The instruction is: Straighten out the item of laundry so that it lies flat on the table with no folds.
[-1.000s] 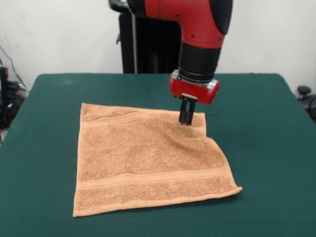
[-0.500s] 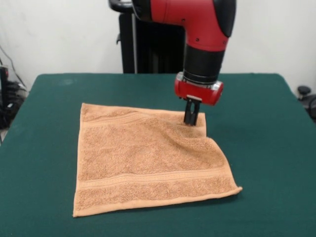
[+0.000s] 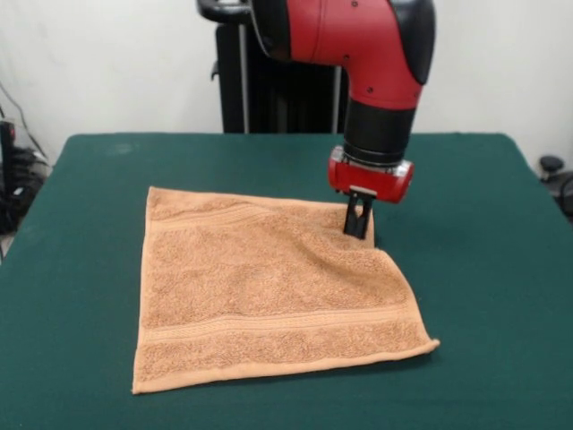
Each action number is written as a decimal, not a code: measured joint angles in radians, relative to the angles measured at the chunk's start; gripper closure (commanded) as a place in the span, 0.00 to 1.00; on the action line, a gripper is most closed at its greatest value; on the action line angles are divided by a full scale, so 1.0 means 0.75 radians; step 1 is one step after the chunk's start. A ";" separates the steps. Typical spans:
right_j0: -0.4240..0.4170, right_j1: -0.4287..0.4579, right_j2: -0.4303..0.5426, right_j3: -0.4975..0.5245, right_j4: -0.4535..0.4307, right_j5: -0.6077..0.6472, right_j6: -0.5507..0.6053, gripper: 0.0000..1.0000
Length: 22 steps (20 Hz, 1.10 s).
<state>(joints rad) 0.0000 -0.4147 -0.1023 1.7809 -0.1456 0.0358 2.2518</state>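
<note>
The orange-tan towel (image 3: 269,291) is lying spread on the green counter (image 3: 474,269), nearly flat, with its far right corner tucked inward so that edge is running crooked. The red arm's fingers (image 3: 358,224) are pointing down at that tucked corner, their tips touching the cloth; whether they are pinching any of the towel, I cannot tell.

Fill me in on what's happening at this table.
A red and black robot arm is working on an orange-tan towel spread on the green table. Its gripper is down at the towel's far right corner, where the edge is tucked in rather than square. The rest of the towel lies mostly flat.
</note>
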 measured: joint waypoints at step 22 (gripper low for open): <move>-0.249 -0.272 0.045 0.428 -0.169 -0.042 0.000 1.00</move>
<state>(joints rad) -0.1866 -0.6188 -0.0689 2.1016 -0.2724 0.0041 2.2518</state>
